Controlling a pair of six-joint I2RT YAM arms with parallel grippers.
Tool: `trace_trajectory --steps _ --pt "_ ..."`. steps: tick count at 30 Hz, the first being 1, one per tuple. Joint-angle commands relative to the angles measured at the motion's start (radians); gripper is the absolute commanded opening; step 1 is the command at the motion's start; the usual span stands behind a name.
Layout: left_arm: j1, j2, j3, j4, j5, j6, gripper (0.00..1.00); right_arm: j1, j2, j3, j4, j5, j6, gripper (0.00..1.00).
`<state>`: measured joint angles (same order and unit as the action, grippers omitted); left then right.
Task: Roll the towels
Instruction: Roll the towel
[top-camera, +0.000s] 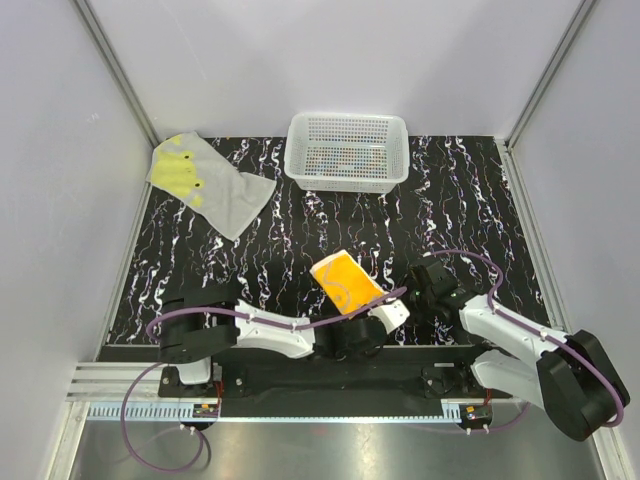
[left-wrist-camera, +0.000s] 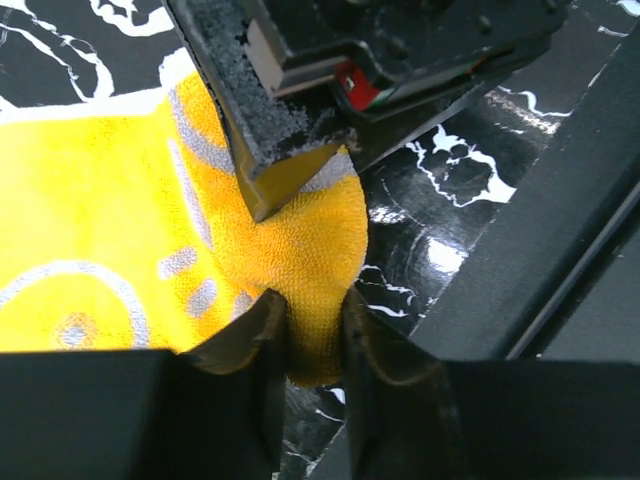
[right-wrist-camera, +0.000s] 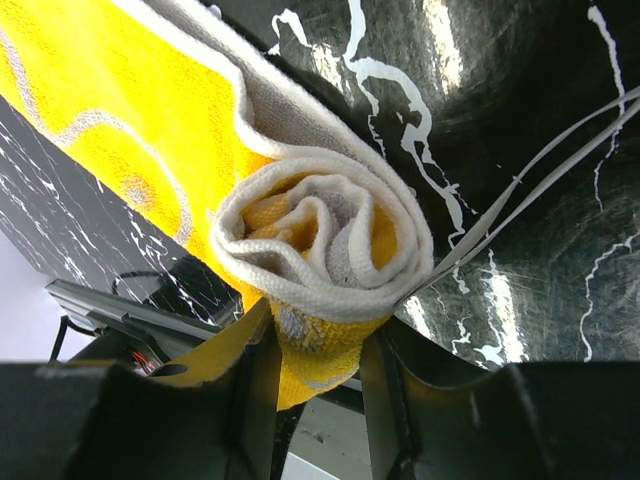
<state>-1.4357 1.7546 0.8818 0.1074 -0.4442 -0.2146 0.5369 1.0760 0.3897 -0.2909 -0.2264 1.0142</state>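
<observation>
The orange towel (top-camera: 345, 283) at six o'clock is bright yellow-orange with pale grey-white curls and a white edge, the grey towel (top-camera: 205, 182) at ten o'clock light grey with yellow-green blotches, the perforated basket (top-camera: 347, 150) white, the table (top-camera: 470, 200) black with white veins.

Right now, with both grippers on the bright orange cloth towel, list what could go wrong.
1. The left gripper pinches only the rounded edge of the bright orange cloth towel; such a thin bite could slip out.
2. The right gripper clamps one end of the loose coil, whose layers gape; it may unwind if released.
</observation>
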Motion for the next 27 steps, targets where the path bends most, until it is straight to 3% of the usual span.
trace_trajectory --steps 1,3,4,12,20,27 --pt "0.009 0.008 0.031 0.025 0.087 -0.017 0.14 0.012 -0.027 0.043 -0.042 -0.01 -0.005 0.41" --pt "0.027 -0.003 0.023 0.026 0.136 -0.029 0.0 0.014 -0.048 0.052 -0.072 -0.002 -0.005 0.42" --pt "0.032 -0.007 0.019 0.026 0.153 -0.035 0.0 0.014 -0.057 0.069 -0.088 0.001 -0.005 0.45" --pt "0.08 -0.07 -0.036 0.052 0.304 -0.077 0.0 0.012 -0.14 0.179 -0.325 0.197 -0.006 0.98" --pt "0.187 -0.119 -0.139 0.162 0.543 -0.17 0.0 -0.009 -0.145 0.271 -0.482 0.389 -0.008 1.0" --pt "0.308 -0.046 -0.172 0.261 0.795 -0.241 0.0 -0.02 -0.277 0.296 -0.538 0.461 0.023 1.0"
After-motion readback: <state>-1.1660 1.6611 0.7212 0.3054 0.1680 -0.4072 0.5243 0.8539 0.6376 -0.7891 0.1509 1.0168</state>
